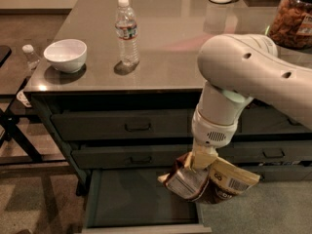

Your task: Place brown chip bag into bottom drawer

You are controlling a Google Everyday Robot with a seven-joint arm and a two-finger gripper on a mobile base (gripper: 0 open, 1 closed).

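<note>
A grey counter [195, 38] bearing bowl [65, 55] and bottle [127, 32] fills the upper frame; at lower centre the gripper [201, 161] clasps the bag [214, 182] (crumpled, dangling), seemingly over the right edge of the open drawer [131, 199].

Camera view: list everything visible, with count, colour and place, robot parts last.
brown chip bag: one, tan and dark brown, held in the air over the open drawer's right edge
bottom drawer: one, dark grey-green, pulled open, lowest left
handled drawers: two, dark, shut, above it
water bottle: one, clear, upright on the countertop
bowl: one, white, countertop's left end
snack jar: one, clear, brown contents, far right
arm: one, white, from the right
gripper: one, shut on the bag's top
</note>
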